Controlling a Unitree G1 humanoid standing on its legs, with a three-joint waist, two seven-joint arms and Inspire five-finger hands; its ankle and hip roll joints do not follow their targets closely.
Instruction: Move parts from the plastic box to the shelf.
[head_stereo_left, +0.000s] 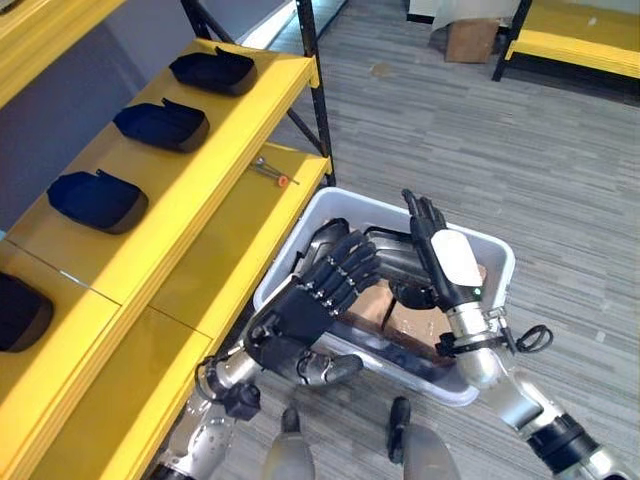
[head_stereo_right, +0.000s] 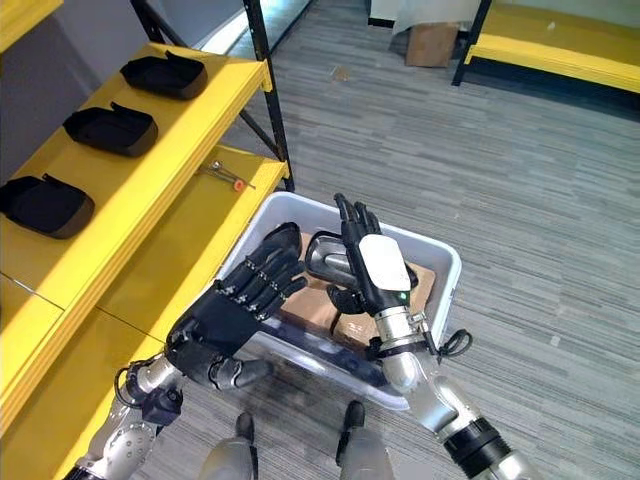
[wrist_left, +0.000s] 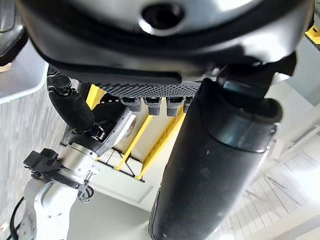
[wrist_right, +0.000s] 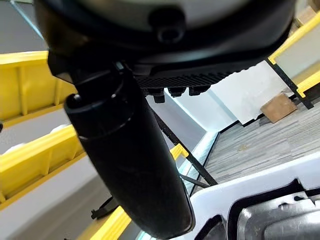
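A white plastic box (head_stereo_left: 400, 205) stands on the floor beside the yellow shelf (head_stereo_left: 200, 210). Inside it a dark grey metal part (head_stereo_right: 330, 258) lies on brown cardboard (head_stereo_right: 310, 300). My left hand (head_stereo_left: 310, 300) hovers over the box's near left side, open, with its fingers stretched towards the part. My right hand (head_stereo_left: 440, 255) stands upright just to the part's right, open, with straight fingers pointing away from me. The part's grey top (wrist_right: 280, 220) also shows in the right wrist view, inside the box rim (wrist_right: 240, 192). Neither hand holds anything.
Several black parts (head_stereo_left: 160, 125) lie in a row on the upper shelf board. A small tool with a red tip (head_stereo_left: 272, 172) rests on the lower board. A cardboard box (head_stereo_left: 470, 40) and another yellow rack (head_stereo_left: 580, 30) stand far off on the grey floor.
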